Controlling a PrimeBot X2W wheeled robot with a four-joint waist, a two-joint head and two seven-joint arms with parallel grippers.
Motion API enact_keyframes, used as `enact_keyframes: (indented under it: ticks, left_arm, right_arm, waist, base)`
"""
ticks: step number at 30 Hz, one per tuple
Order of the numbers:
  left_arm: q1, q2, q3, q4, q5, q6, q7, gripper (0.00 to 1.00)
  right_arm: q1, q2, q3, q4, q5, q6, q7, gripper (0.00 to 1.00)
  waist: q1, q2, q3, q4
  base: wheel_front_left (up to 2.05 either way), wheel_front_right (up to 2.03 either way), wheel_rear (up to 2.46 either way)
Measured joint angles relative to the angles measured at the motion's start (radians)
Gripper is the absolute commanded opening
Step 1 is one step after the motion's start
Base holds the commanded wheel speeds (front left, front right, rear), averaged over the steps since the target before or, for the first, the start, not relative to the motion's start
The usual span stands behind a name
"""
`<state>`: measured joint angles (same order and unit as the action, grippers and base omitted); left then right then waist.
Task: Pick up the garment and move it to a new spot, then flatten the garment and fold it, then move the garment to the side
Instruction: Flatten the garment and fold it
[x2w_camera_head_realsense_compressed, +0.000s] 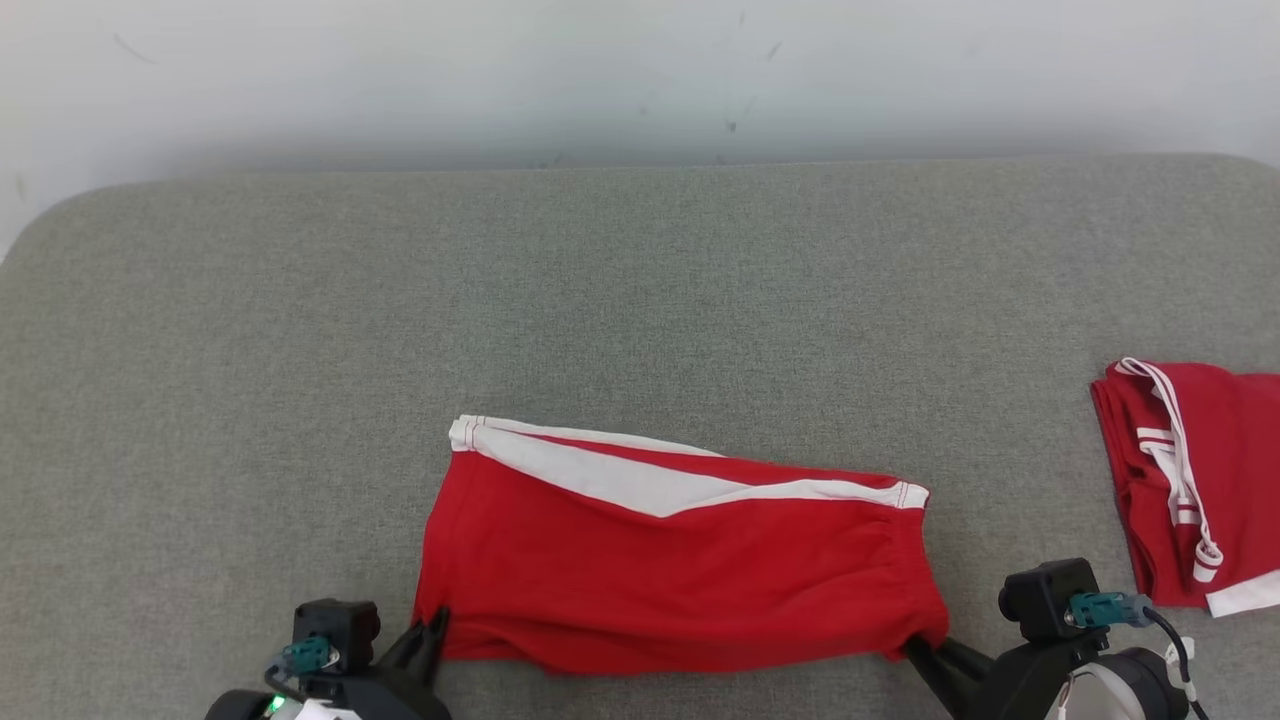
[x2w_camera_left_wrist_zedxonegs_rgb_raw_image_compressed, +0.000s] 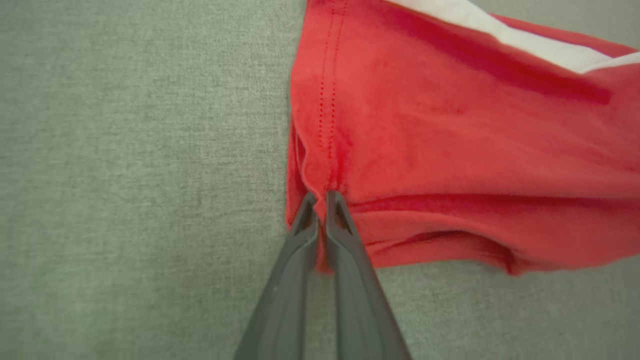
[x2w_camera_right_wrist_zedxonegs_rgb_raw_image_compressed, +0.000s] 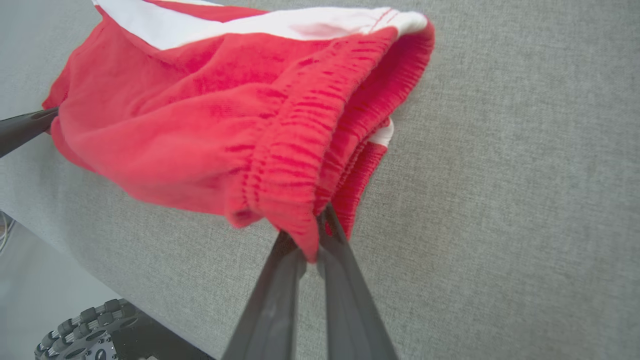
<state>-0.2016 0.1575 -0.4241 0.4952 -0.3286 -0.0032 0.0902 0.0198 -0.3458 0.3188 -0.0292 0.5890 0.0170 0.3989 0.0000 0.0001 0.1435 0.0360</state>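
Garment (x2w_camera_head_realsense_compressed: 680, 580): soft matt knit cloth. Table cover (x2w_camera_head_realsense_compressed: 640, 300): coarse woven fabric. Left gripper fingers (x2w_camera_left_wrist_zedxonegs_rgb_raw_image_compressed: 292, 290): smooth matt plastic.

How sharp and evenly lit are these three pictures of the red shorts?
Head view: even soft light, no glare, red shorts crisp. Left wrist view: cloth slightly blurred, stitching soft. Right wrist view: waistband fairly sharp, lower cloth edge smeared, grey table edge slanted by the wide lens.

A red garment (x2w_camera_head_realsense_compressed: 680, 570) with white trim is stretched, folded, across the lower centre, pinched at both lower corners.
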Motion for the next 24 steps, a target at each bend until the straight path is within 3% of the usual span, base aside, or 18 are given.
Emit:
enact_keyframes:
  ticks: [9,10,11,12,13,19,24]
  left_arm:
    - [0.09,0.027,0.003,-0.14,-0.015,0.021,0.063,0.0]
    - [0.1,0.028,0.003,-0.155,-0.015,0.022,0.073,0.11]
    - [0.108,0.028,0.002,-0.168,-0.016,0.03,0.081,0.36]
    - [0.116,0.029,0.002,-0.182,-0.016,0.031,0.087,0.76]
    - [0.12,0.029,0.002,-0.193,-0.016,0.031,0.095,1.0]
    - [0.176,0.037,0.003,-0.285,-0.042,0.043,0.161,1.0]
    - [0.211,0.065,0.035,-0.337,-0.061,0.066,0.199,1.0]
  right_arm:
    - [0.017,-0.011,-0.018,-0.028,0.004,-0.019,0.032,0.0]
    - [0.017,-0.013,-0.018,-0.029,0.008,-0.022,0.035,0.0]
    - [0.017,-0.014,-0.017,-0.031,0.009,-0.023,0.042,0.32]
    - [0.018,-0.014,-0.017,-0.033,0.009,-0.023,0.042,0.98]
    - [0.018,-0.014,-0.018,-0.037,0.01,-0.026,0.043,1.0]
    - [0.023,-0.016,-0.027,-0.062,0.027,-0.032,0.06,1.0]
    - [0.041,-0.04,-0.067,-0.075,0.027,-0.058,0.063,1.0]
  waist:
    - [0.0,0.0,0.007,-0.002]
    - [0.0,0.0,0.007,-0.002]
    - [0.0,0.0,0.008,-0.002]
    - [0.0,0.0,0.009,-0.001]
    - [0.0,0.0,0.01,-0.001]
    - [0.0,0.0,0.01,0.0]
    - [0.0,0.0,0.003,0.001]
  base:
    - [0.0,0.0,0.0]
    - [0.0,0.0,0.0]
    - [0.0,0.0,0.0]
    - [0.0,0.0,0.0]
    - [0.0,0.0,0.0]
    - [0.0,0.0,0.0]
    - [0.0,0.0,0.0]
